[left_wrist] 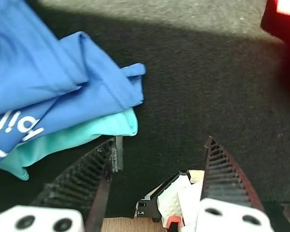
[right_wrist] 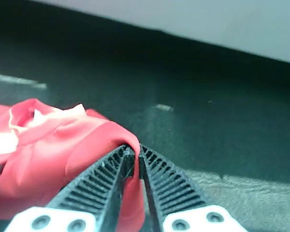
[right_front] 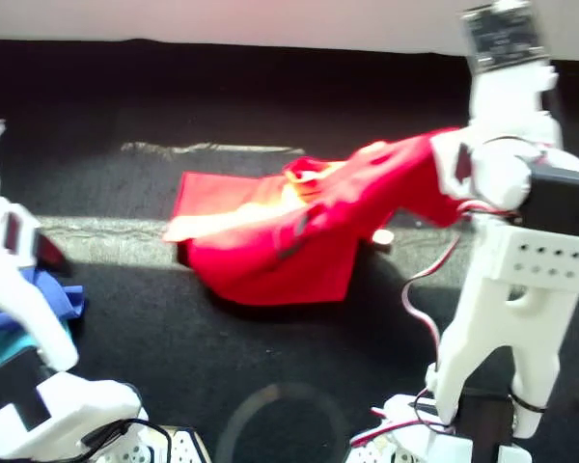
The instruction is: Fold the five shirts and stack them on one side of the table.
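Pinching a fold of the red shirt point(right_wrist: 53, 150), the right gripper point(right_wrist: 134, 159) is clenched tight on the cloth, its two ribbed fingers point(right_wrist: 99, 179) pressed together with red fabric caught at the tips. In the high view the right arm point(right_front: 511, 260) stands at the right side of the desk point(right_front: 270, 96) and holds one end of the red shirt point(right_front: 270, 241) raised. The rest of the shirt slopes down to the middle of the desk, where it lies crumpled and partly doubled over. A band of sunlight point(right_front: 96, 231) crosses the dark desk beneath it.

The left gripper point(left_wrist: 162, 145) hangs above bare desk with its jaws spread wide and nothing between them. Just beside it lies a blue shirt point(left_wrist: 53, 72) bunched on top of a teal shirt point(left_wrist: 87, 133), whose edge shows from underneath. In the high view this small pile point(right_front: 48, 294) sits at the left side of the desk, partly behind the left arm point(right_front: 29, 309) and well apart from the red shirt.
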Motion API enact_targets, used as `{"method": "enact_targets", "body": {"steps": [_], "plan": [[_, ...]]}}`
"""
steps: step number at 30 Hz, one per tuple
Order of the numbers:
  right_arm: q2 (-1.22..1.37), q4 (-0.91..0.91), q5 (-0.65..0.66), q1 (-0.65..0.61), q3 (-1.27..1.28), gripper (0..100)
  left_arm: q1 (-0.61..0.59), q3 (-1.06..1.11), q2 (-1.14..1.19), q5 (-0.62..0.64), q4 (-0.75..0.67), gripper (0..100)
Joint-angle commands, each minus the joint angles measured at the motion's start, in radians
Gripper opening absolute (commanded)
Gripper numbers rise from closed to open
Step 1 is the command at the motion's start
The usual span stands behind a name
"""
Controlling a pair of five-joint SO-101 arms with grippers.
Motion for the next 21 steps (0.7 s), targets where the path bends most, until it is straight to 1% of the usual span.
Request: {"method": "enact_targets", "body": {"steps": [1, 4, 8, 15, 18, 21], "plan": [[-0.021, -0.208, 0.008, 0.038, -0.03, 0.6, 0.171, 0.035, -0.036, -0.003, 0.002, 27], [0.03, -0.344, 0.008, 0.038, -0.031, 0.6, 0.323, 0.058, -0.036, -0.002, 0.002, 27], [0.13, -0.475, 0.008, 0.039, -0.033, 0.6, 0.535, 0.067, -0.035, 0.0, 0.0, 27], [0.268, -0.65, 0.008, 0.022, -0.035, 0.6, 0.82, 0.067, -0.035, 0.054, -0.107, 27], [0.3, -0.671, 0.009, 0.012, -0.035, 0.6, 0.967, 0.07, -0.033, 0.126, -0.16, 27], [0.334, -0.691, 0.009, 0.013, -0.035, 0.6, 1.098, 0.156, -0.031, 0.232, -0.298, 27]]}}
